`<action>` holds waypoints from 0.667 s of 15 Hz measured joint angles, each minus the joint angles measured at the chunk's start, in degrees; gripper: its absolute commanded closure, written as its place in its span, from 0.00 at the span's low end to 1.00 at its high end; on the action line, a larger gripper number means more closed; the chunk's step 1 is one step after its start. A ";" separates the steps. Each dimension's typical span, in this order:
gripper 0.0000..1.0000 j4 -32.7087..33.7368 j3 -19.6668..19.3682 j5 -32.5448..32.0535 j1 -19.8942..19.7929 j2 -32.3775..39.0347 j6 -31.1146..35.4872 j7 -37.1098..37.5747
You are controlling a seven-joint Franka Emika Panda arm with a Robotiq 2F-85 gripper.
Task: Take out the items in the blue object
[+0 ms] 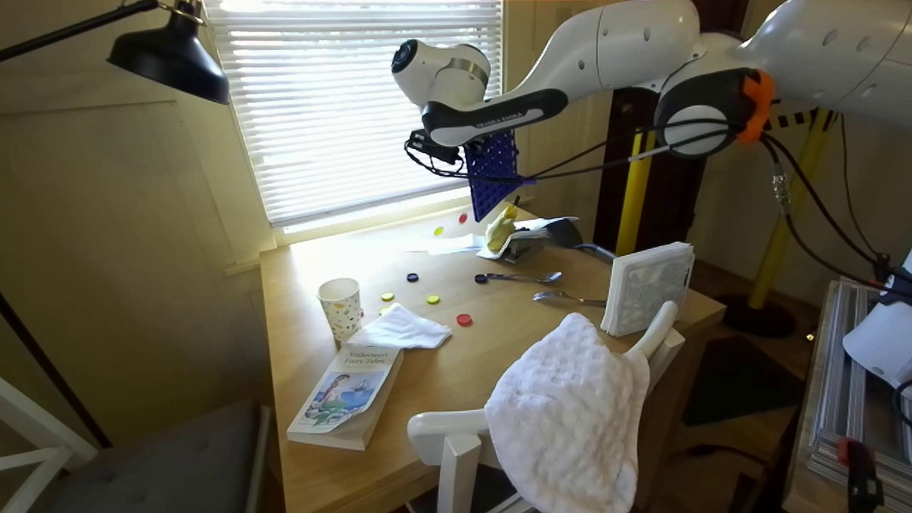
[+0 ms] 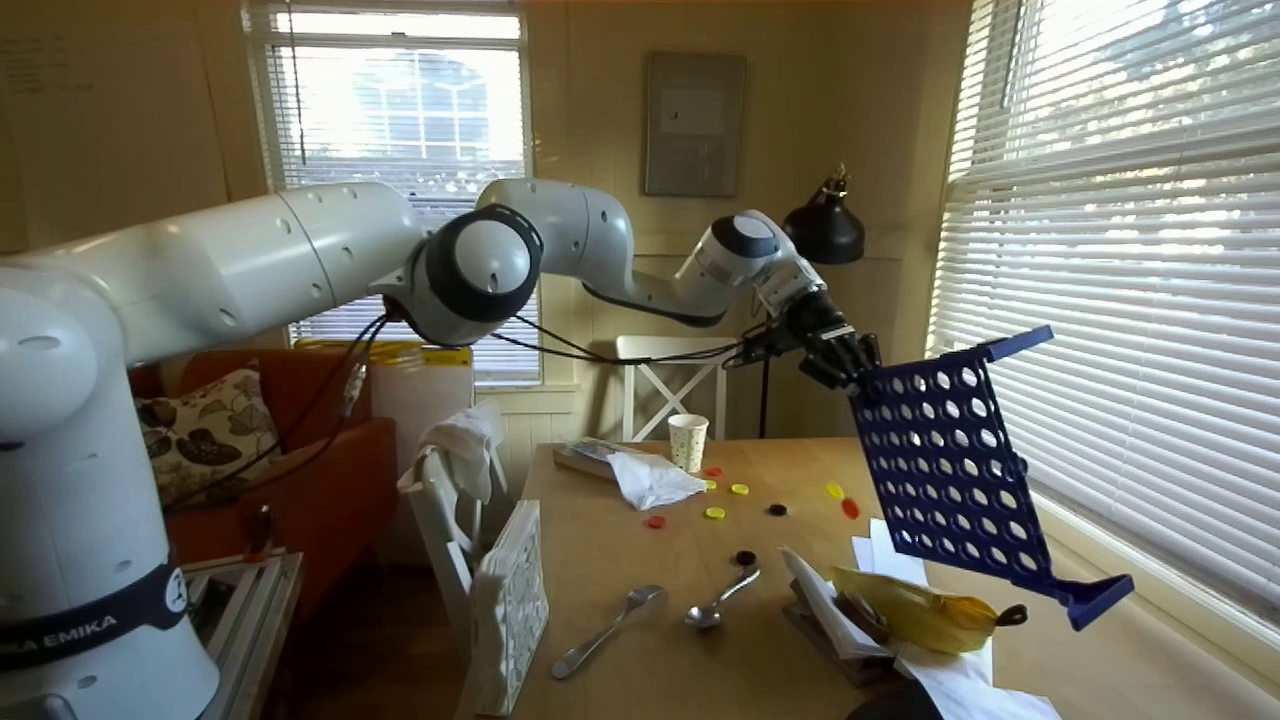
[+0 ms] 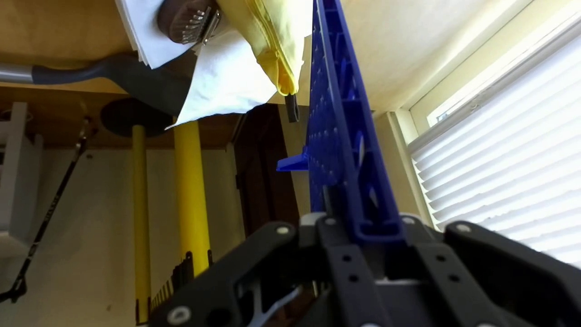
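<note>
My gripper [image 2: 866, 380] is shut on one edge of the blue grid [image 2: 950, 468] and holds it tilted in the air above the table, near the window. The grid also shows in an exterior view [image 1: 491, 174]. In the wrist view the grid [image 3: 338, 118] runs up from between the fingers [image 3: 365, 227]. Light shows through its visible holes. Several discs are scattered around the table, among them a red disc [image 1: 464, 320], a yellow disc [image 1: 433, 299] and a black disc [image 1: 412, 277]. A red disc [image 2: 850, 508] and a yellow disc [image 2: 835, 490] near the grid look tilted; I cannot tell if they touch the table.
A yellow cloth item [image 2: 915, 610] and papers lie below the grid. A patterned cup [image 1: 340, 308], white napkin [image 1: 402, 328], book [image 1: 345, 395], spoon [image 2: 705, 615], fork [image 2: 605, 635] and white ornate block [image 1: 648, 288] are on the table. Window blinds [image 2: 1120, 300] stand close beside the grid.
</note>
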 measured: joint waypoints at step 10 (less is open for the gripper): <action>0.96 0.08 -1.54 -1.00 2.13 1.26 5.22 0.60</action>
